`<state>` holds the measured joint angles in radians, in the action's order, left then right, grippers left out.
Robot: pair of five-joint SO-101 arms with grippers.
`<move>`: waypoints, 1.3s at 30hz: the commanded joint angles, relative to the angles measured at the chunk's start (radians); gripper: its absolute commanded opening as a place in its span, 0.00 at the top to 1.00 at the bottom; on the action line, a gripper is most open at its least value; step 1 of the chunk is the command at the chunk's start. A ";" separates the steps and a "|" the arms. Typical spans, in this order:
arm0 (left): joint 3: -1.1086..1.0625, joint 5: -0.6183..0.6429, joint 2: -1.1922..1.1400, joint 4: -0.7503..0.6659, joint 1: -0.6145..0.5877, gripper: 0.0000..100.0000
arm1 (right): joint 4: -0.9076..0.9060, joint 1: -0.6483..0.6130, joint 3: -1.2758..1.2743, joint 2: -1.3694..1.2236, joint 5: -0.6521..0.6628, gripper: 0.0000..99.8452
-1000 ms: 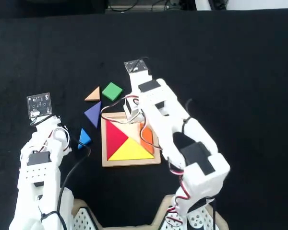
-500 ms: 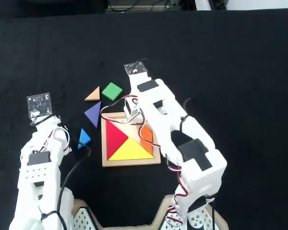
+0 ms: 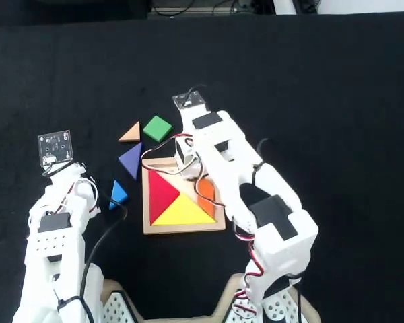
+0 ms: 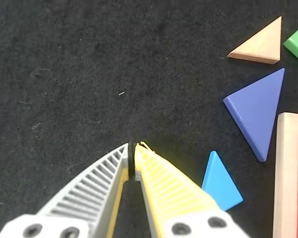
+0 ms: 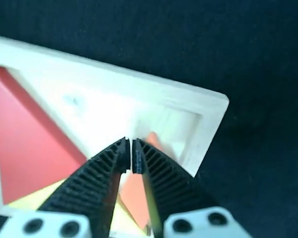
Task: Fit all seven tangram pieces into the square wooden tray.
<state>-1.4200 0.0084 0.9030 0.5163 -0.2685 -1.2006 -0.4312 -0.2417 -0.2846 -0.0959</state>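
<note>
Two shut claws: right claw [image 5: 130, 148] over tray [image 5: 114, 82], left claw [image 4: 131, 154] beside light-blue triangle [image 4: 219, 179].

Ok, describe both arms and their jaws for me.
Both arms are white plastic shells with black motor blocks and loose red, black and white cables. The left arm has ribbed jaws, one white, one yellow; the right arm has ribbed black jaws.

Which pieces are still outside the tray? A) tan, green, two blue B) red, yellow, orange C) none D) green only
A: the tan triangle, green square, dark blue triangle and light blue triangle lie beside the tray, while the red piece, yellow piece and orange piece sit inside it.
</note>
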 commanded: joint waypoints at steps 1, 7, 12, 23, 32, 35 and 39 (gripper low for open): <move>0.005 -0.009 0.009 -0.017 0.012 0.97 | -0.034 -0.009 0.012 0.010 0.023 0.99; 0.005 -0.009 0.011 -0.017 0.012 0.97 | -0.098 -0.014 0.008 0.013 0.026 0.99; 0.005 -0.009 0.011 -0.017 0.012 0.97 | -0.150 -0.009 0.013 0.015 0.089 0.99; 0.005 -0.009 0.011 -0.017 0.012 0.97 | 0.017 0.064 -0.027 0.137 0.063 0.99; 0.005 -0.009 0.012 -0.017 0.012 0.97 | 0.011 0.021 0.067 0.001 0.046 0.99; 0.005 -0.009 0.012 -0.017 0.012 0.97 | 0.009 0.023 0.108 -0.041 0.046 0.99; 0.005 -0.009 0.012 -0.017 0.012 0.97 | 0.008 0.020 0.127 -0.074 0.044 0.99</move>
<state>-1.4200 0.0069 0.9030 0.5163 -0.2685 -1.1807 -0.3959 -0.1695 -0.3598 -0.0407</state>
